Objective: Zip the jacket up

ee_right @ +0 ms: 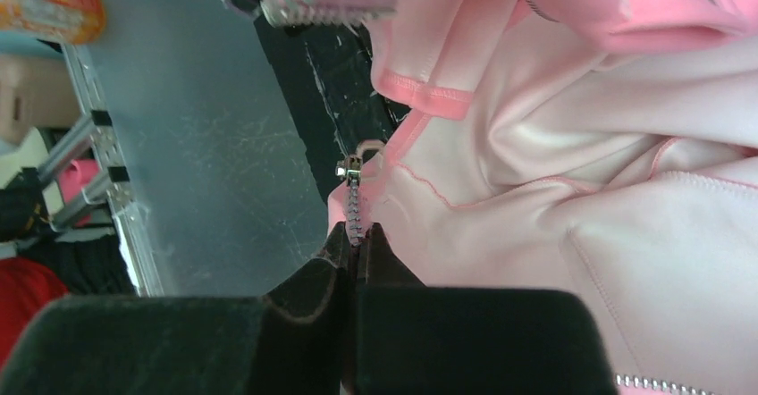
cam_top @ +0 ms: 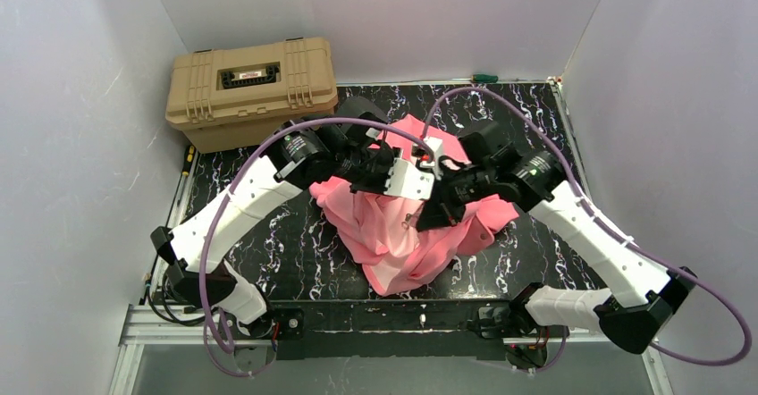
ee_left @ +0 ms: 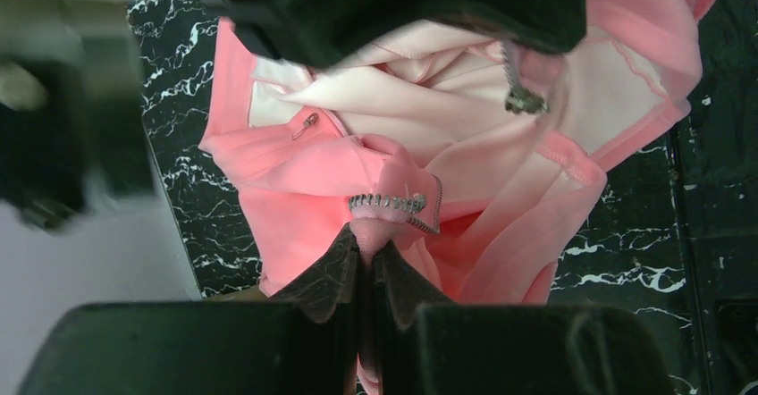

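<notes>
Top view: the jacket (cam_top: 393,234) lies crumpled at the middle of the table (cam_top: 295,243), its centre lifted, well apart from the tan case (cam_top: 253,91) at the far left corner. The left arm (cam_top: 250,194) and right arm (cam_top: 590,225) meet over it, wrists almost touching.

Left wrist view: the left gripper (ee_left: 366,247) is pressed together on a fold of salmon fabric just below a short row of zipper teeth (ee_left: 389,203). A metal slider (ee_left: 523,100) hangs on the other front edge, apart from those teeth.

Right wrist view: the right gripper (ee_right: 357,239) pinches the zipper tape (ee_right: 355,207) right at the edge, the metal end (ee_right: 351,170) standing just above its tips.

Assessment: the two halves are not joined. Both holds are thin pinches on soft cloth, so any pull across the fabric could slide an edge free. If the end enters the slider tilted, it may jam or catch the lining. With the wrists this close, a small correction could knock one against the other.
</notes>
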You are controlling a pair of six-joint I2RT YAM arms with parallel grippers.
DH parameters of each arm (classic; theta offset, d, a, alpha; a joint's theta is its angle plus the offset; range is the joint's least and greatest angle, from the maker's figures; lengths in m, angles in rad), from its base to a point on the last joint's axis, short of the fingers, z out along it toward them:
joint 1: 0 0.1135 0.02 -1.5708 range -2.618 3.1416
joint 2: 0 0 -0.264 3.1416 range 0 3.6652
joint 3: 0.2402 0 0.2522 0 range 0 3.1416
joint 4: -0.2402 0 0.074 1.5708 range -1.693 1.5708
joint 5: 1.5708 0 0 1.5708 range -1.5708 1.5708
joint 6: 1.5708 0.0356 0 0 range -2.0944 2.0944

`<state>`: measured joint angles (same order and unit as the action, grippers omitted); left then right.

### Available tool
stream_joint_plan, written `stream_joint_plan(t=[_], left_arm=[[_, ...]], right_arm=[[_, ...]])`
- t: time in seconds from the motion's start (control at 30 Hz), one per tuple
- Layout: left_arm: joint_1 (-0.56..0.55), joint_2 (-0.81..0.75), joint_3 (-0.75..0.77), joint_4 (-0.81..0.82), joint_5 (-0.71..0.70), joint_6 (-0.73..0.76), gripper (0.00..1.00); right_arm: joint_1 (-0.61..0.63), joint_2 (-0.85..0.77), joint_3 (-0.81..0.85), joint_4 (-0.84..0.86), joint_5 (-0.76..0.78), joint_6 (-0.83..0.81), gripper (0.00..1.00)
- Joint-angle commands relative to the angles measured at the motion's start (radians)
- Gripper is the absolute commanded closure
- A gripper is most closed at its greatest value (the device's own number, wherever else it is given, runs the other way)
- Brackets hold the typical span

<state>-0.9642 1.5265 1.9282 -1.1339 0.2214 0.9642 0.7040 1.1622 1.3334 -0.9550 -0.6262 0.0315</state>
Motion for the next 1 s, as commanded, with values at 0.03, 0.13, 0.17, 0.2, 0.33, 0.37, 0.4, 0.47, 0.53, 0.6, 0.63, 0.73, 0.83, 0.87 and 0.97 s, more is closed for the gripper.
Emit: stream_joint_plan(t=[0.03,0.13,0.17,0.2,0.33,0.37,0.4,0.47,0.53,0.6,0.63,0.73,0.83,0.87,0.97], left_arm=[[-0.004,0.013,0.076,-0.037,0.029,-0.134,1.00],[-0.004,0.017,0.087,-0.038,0.039,-0.245,1.00],[-0.004,0.016,0.087,-0.038,0.043,-0.278,1.00],[-0.004,0.014,0.083,-0.037,0.049,-0.308,1.00],[-0.004,-0.029,0.014,0.025,0.068,-0.419,1.00],[-0.004,-0.043,-0.006,0.047,0.069,-0.435,1.00],[-0.004,-0.054,-0.022,0.066,0.067,-0.448,1.00],[-0.005,-0.062,-0.028,0.088,0.060,-0.464,1.00],[-0.005,-0.060,-0.019,0.094,0.049,-0.478,1.00],[-0.004,-0.060,-0.013,0.099,0.045,-0.480,1.00],[-0.004,-0.063,-0.014,0.108,0.040,-0.483,1.00],[-0.004,-0.072,-0.016,0.125,0.035,-0.502,1.00],[-0.004,-0.085,-0.036,0.133,0.039,-0.513,1.00],[-0.004,-0.094,-0.050,0.139,0.042,-0.511,1.00],[-0.006,-0.110,-0.067,0.149,0.054,-0.511,1.00]], right_arm=[[0.060,-0.001,0.082,0.026,0.094,-0.053,0.99],[0.060,-0.058,0.026,0.115,0.126,-0.039,0.99],[0.060,-0.075,0.010,0.130,0.156,-0.039,0.99],[0.060,-0.088,0.000,0.134,0.179,-0.047,0.99],[0.060,-0.125,-0.026,0.158,0.226,-0.062,0.99],[0.060,-0.131,-0.033,0.173,0.221,-0.060,0.99],[0.060,-0.137,-0.039,0.188,0.215,-0.059,0.99],[0.060,-0.146,-0.047,0.207,0.212,-0.060,0.99],[0.060,-0.147,-0.052,0.218,0.205,-0.062,0.99],[0.060,-0.144,-0.059,0.234,0.198,-0.062,0.99],[0.060,-0.144,-0.062,0.243,0.194,-0.061,0.99],[0.059,-0.149,-0.081,0.280,0.181,-0.047,0.99],[0.060,-0.150,-0.089,0.300,0.155,-0.038,0.99],[0.059,-0.144,-0.084,0.298,0.144,-0.038,0.99],[0.060,-0.127,-0.059,0.278,0.118,-0.038,0.99]])
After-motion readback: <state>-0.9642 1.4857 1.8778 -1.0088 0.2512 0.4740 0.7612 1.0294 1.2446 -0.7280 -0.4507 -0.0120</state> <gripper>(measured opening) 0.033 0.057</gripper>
